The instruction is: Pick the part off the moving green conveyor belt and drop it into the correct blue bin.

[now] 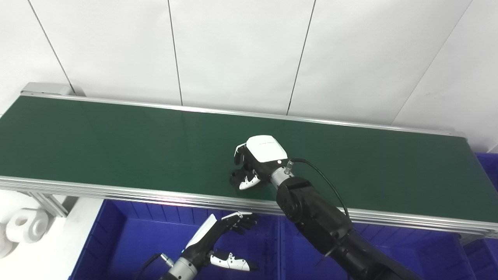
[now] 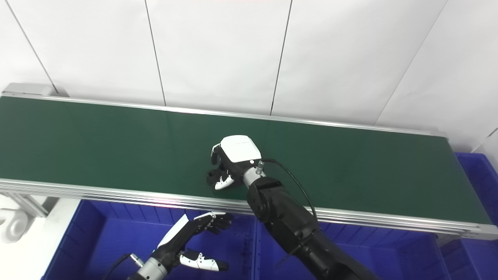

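Note:
The green conveyor belt (image 1: pixel 116 144) runs across the view, and no loose part shows on it. My right hand (image 1: pixel 255 161) reaches over the belt near its front edge, palm down, with its fingers (image 1: pixel 244 181) curled down to the belt surface. Whatever lies under the fingers is hidden, so I cannot tell if it holds a part. It also shows in the right eye view (image 2: pixel 231 161). My left hand (image 1: pixel 221 241) is open and empty, fingers apart, hovering over the left blue bin (image 1: pixel 128 241) below the belt's front rail.
A second blue bin (image 1: pixel 408 249) sits to the right of the first, under my right forearm. Another blue bin (image 1: pixel 488 167) stands past the belt's right end. White rolls lie at the lower left. The belt's aluminium front rail (image 1: pixel 116 192) separates belt and bins.

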